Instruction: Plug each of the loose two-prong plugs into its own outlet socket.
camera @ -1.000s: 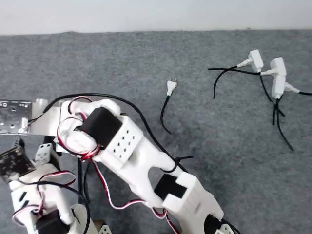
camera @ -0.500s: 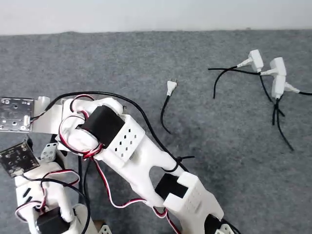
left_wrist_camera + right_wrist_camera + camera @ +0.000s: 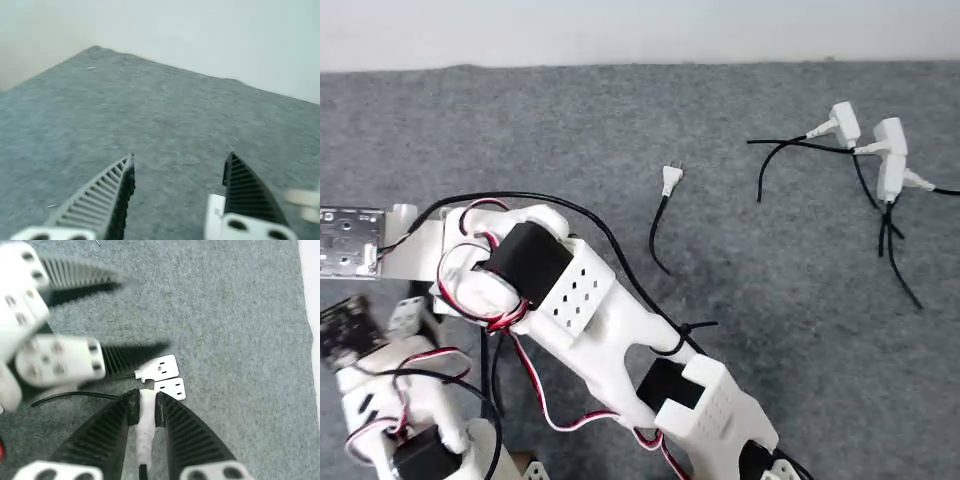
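Right gripper (image 3: 146, 393) is closed tight on a white plug (image 3: 144, 430) above the grey surface (image 3: 240, 315), with the plug's tip still high above the nearer socket (image 3: 170, 388). Its prongs have not gone in. The left gripper (image 3: 181, 157) is wide open and holds nothing, on the far side of that socket. A second socket (image 3: 161, 367) touches the nearer one. One loose plug (image 3: 670, 178) lies well apart from it.

Nothing pins the socket, so a push could slide it along the surface or twist the plug in the jaws, and the prongs would miss the slots.

Since a second ago, the circuit board (image 3: 350, 330) on an arm (image 3: 420, 400) has rocked slightly. The loose plug has not moved.
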Available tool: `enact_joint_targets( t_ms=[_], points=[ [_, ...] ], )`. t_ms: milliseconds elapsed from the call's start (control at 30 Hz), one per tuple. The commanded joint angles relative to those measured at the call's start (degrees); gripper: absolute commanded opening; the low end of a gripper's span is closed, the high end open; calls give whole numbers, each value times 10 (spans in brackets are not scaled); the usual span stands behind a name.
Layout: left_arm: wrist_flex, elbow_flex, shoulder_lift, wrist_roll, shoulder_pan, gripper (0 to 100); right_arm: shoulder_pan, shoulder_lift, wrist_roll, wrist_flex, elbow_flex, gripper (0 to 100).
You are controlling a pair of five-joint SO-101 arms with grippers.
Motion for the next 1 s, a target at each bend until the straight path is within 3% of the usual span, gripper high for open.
enact_joint_targets(
  t_ms=[0,267,733,967],
  points=[
    [0,-36,-9,34,-76,288,-2,3,-2,6,-3,9],
    [-2,-53,-9,68,-164,288,37,100,47,-73,-4,9],
    [2,-54,-9,57,-164,288,95,249,116,-142,-6,9],
    [2,-54,-9,53,-163,288,87,296,123,-145,-7,9]
  ],
)
